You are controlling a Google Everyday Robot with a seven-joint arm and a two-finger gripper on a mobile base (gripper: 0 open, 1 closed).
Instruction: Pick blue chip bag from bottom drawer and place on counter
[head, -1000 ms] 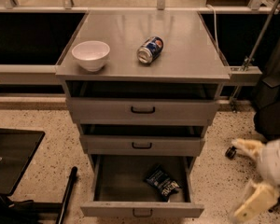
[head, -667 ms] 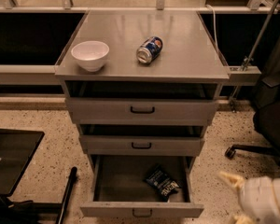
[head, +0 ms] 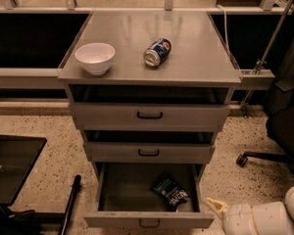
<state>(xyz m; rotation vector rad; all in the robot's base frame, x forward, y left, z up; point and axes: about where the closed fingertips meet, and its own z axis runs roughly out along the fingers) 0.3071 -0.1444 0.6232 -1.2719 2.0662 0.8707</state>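
Our gripper [head: 214,205], fully open, hangs by the bottom drawer [head: 112,220] at its front right corner, nearest the blue chip bag [head: 170,192].

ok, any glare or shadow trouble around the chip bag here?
Camera view: soft sheen on the counter's far end; the bottom drawer is dim inside, and the blue chip bag blends into it; the gripper is at lower right, outside the drawer, well lit.

Office-like lab: metal drawer cabinet [head: 149,115], speckled floor [head: 44,129], office chair [head: 283,131]; gripper [head: 214,205] bottom right.
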